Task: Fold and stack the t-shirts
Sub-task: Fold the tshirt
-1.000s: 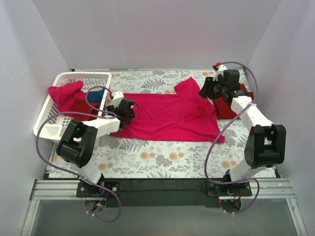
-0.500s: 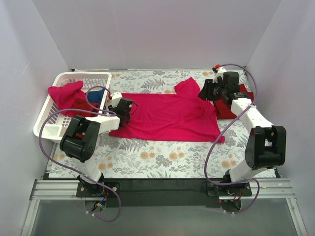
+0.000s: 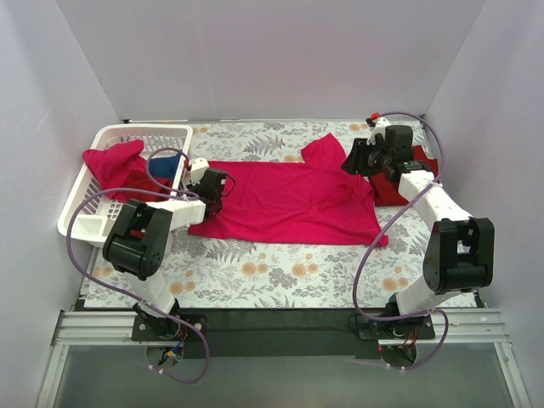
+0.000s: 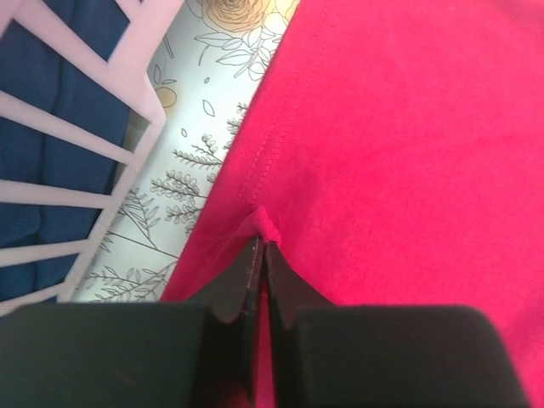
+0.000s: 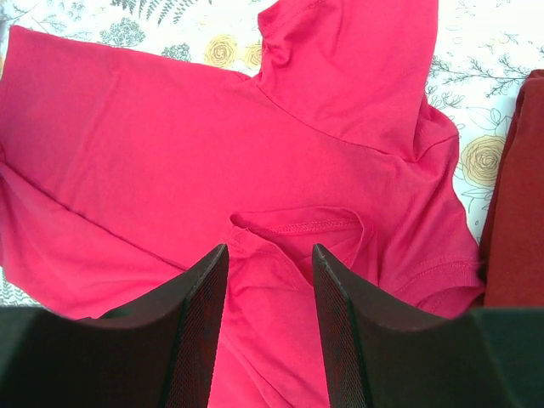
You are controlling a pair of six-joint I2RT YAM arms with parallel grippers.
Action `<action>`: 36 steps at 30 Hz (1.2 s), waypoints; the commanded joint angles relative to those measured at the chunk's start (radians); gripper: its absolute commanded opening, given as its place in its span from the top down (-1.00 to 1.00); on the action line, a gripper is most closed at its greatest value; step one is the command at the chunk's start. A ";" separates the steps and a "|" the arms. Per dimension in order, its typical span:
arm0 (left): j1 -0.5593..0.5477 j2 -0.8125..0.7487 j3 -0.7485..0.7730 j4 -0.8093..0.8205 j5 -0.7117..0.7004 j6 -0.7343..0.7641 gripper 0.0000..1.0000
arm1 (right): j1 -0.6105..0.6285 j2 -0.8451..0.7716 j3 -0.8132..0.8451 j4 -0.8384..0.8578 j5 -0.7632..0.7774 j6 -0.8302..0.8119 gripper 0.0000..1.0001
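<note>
One pink-red t-shirt (image 3: 289, 200), hem between tight left fingers (image 4: 240, 285)

A table (image 3: 280, 276) with a white floral-print top is enclosed by plain pale walls (image 3: 272, 59) at the back and on both sides, a black plate (image 3: 280, 321) and a metal rail (image 3: 93, 327) are seen along its near edge, and everything is lit evenly and softly.

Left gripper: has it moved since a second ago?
Yes. In the top view the left gripper edged slightly toward the white basket and closed on the pink t-shirt.
</note>
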 commanded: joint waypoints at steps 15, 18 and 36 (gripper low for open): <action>0.022 -0.078 -0.001 -0.007 -0.073 0.014 1.00 | -0.006 -0.027 -0.012 0.045 -0.025 0.002 0.20; 0.022 -0.079 -0.004 -0.010 -0.090 0.016 1.00 | -0.005 -0.021 -0.014 0.045 -0.016 -0.003 0.20; -0.094 -0.035 0.149 0.100 -0.017 0.113 -0.50 | 0.000 0.144 -0.005 0.044 0.073 -0.006 0.20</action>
